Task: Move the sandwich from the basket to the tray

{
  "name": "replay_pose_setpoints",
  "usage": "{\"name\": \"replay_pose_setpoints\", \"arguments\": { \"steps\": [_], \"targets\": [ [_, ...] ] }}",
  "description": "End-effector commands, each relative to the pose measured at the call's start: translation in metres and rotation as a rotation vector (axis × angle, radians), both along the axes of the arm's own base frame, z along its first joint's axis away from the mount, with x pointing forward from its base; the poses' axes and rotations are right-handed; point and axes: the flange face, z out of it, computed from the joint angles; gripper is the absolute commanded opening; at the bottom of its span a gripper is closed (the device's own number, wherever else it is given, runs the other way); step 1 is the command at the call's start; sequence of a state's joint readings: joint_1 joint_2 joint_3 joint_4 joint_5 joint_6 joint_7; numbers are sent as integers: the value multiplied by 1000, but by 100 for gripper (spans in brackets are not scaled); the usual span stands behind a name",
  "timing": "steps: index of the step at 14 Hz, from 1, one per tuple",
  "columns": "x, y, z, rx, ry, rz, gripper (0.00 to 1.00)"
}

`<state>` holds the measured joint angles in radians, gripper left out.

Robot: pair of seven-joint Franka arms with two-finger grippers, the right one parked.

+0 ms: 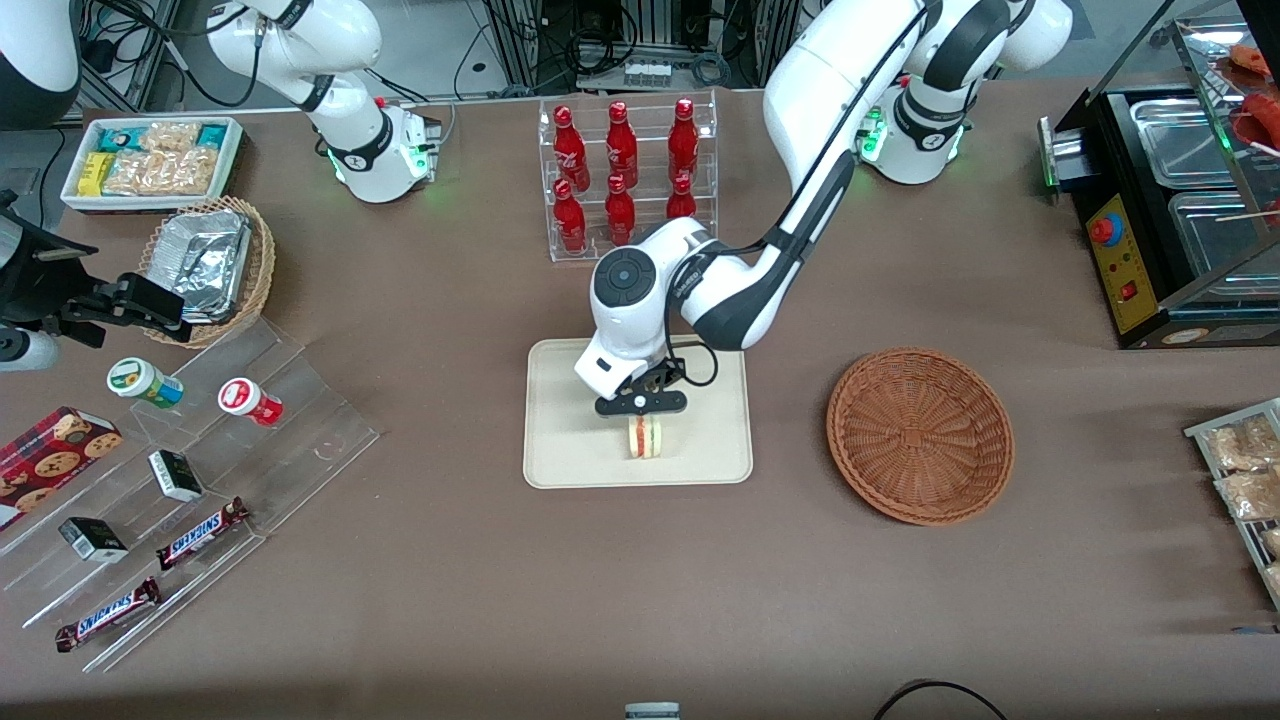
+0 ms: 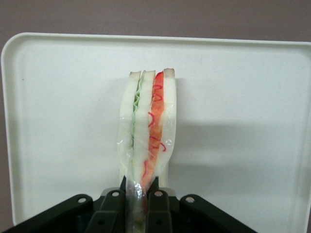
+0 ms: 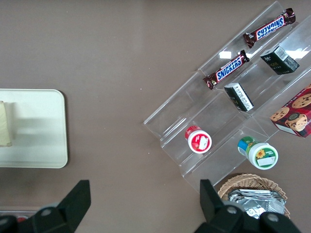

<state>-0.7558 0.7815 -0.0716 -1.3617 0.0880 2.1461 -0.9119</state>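
While pinched by one corner, sandwich (image 2: 148,126) hangs on edge from gripper (image 1: 641,404), likely for a clean set-down | gripper: clamped on sandwich, over tray (image 1: 560,450) | sandwich at or just above tray; contact unclear | basket (image 1: 920,433): empty, well off toward working arm's end

The sandwich (image 1: 645,437) stood on edge between the jaws of the left arm's gripper (image 2: 141,196), its wrapped end pinched by them, pale bread layers with green and red-orange filling facing up. It sat over the cream-white tray (image 1: 560,420), directly below the jaws, near the tray's middle. The reddish-brown wicker basket (image 1: 920,435) lay well apart from the jaws, toward the working arm's end of the desk.
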Motion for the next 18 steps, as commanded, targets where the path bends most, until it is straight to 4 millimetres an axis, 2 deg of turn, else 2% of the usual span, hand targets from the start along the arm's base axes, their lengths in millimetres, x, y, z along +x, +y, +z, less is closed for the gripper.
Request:
{"name": "replay_pose_setpoints", "arguments": {
  "steps": [1,2,3,4,5,6,8,9,10,12,14,15,17,18],
  "targets": [
    [2,-10,0,-7,-20,11,0],
    [-5,-15,-7,1,-16,-3,0],
    [-13,-22,-13,10,-14,-19,5],
    [-13,-21,-16,13,-11,-24,57],
    [-14,-22,-14,15,-12,-31,94],
    [-13,-21,-9,11,-16,-22,99],
    [-9,-17,12,9,-22,-10,99],
    [-8,-13,34,19,-17,-1,99],
    [-5,-2,68,38,-14,19,99],
    [6,37,136,76,-3,79,99],
    [30,94,193,80,16,166,99],
    [35,114,214,73,21,196,99],
    [57,172,254,58,7,275,99],
    [62,194,270,60,6,306,99]
  ]
}}
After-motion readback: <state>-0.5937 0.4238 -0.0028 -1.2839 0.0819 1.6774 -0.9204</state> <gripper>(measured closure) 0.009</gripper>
